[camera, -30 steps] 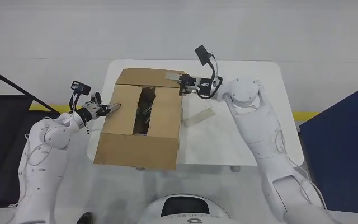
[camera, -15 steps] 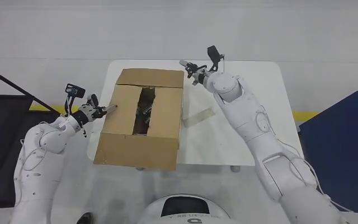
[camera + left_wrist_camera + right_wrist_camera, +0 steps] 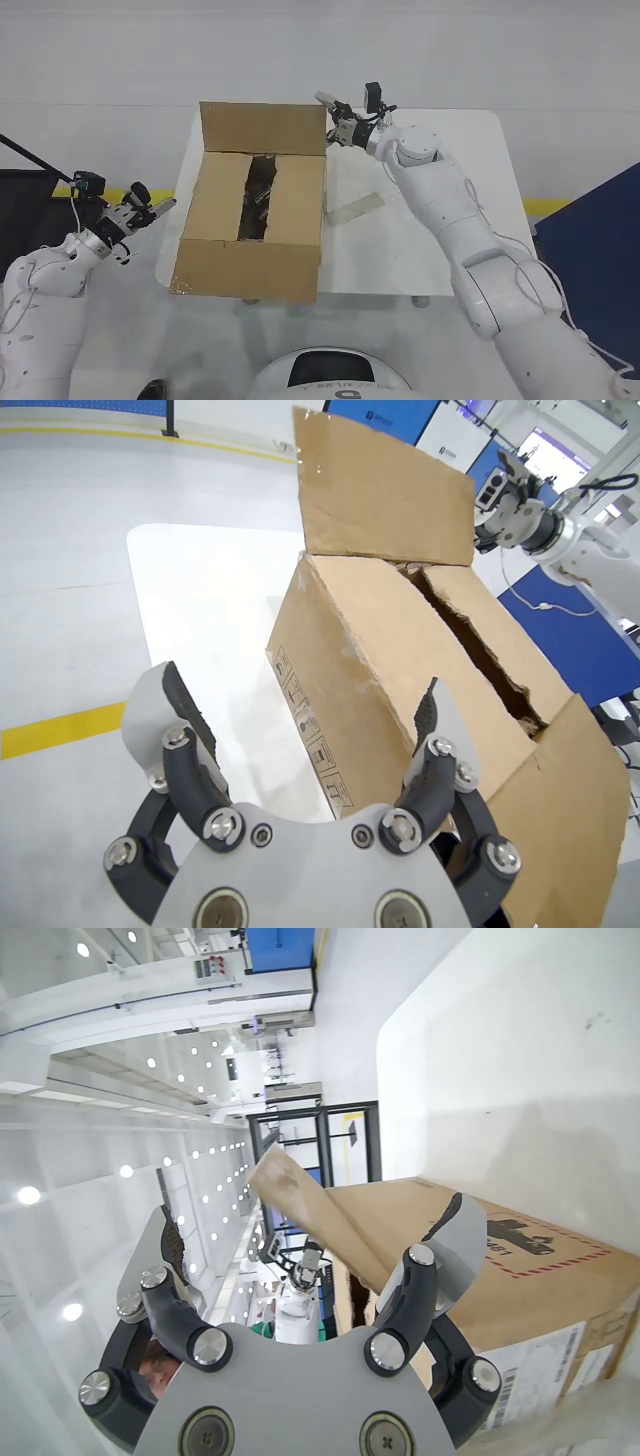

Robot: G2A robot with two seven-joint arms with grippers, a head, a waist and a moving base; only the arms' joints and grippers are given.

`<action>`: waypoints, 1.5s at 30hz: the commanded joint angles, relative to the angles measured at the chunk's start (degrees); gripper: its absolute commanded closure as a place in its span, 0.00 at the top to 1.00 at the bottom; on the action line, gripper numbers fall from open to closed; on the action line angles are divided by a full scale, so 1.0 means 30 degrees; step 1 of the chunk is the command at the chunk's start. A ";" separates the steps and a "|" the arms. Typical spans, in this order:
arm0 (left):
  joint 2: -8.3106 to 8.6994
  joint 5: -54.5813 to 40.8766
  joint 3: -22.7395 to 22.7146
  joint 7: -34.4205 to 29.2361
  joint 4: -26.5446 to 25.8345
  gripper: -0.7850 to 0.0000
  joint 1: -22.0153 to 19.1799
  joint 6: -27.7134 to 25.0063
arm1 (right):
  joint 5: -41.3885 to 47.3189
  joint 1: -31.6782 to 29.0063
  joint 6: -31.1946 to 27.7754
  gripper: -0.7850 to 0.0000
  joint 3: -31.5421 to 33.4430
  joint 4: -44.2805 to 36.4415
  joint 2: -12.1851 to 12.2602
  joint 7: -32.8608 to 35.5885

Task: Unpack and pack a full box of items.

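Note:
A cardboard box point(image 3: 250, 215) stands on the left part of the white table point(image 3: 440, 200). Its far flap point(image 3: 263, 127) is raised upright and its near flap point(image 3: 245, 270) hangs out over the table's front edge. Two inner flaps lie nearly flat, and a gap point(image 3: 262, 195) between them shows dark items inside. My right gripper point(image 3: 328, 103) is open at the far flap's right end; in the right wrist view point(image 3: 315, 1218) the flap's corner point(image 3: 295, 1203) stands beyond the spread fingers. My left gripper point(image 3: 160, 205) point(image 3: 300, 695) is open, off the table's left edge, facing the box's side point(image 3: 350, 680).
A pale strip point(image 3: 356, 208) lies on the table just right of the box. The right half of the table is otherwise bare. A dark blue panel point(image 3: 600, 260) stands right of the table, and a black mat point(image 3: 30, 200) lies on the floor at left.
The far flap has swung from lying flat to upright. My right gripper moved to the flap's far right corner. My left arm drew back leftward, away from the box.

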 commanded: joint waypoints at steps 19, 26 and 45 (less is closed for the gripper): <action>0.1044 1.0997 0.0175 0.5495 -0.2614 1.00 0.4034 -0.2399 | 0.0777 0.0073 -0.1889 1.00 0.0076 0.0475 0.0158 0.5256; 0.2142 1.3373 0.1527 0.9724 -0.3227 1.00 0.5402 -0.2399 | 0.0335 -0.0296 -0.1691 1.00 -0.0216 0.0201 0.0126 0.4738; 0.4735 0.9032 0.3718 1.4755 -0.3045 1.00 0.4274 -0.2399 | 0.0011 -0.1306 -0.2363 1.00 0.0308 -0.0879 0.0710 0.5614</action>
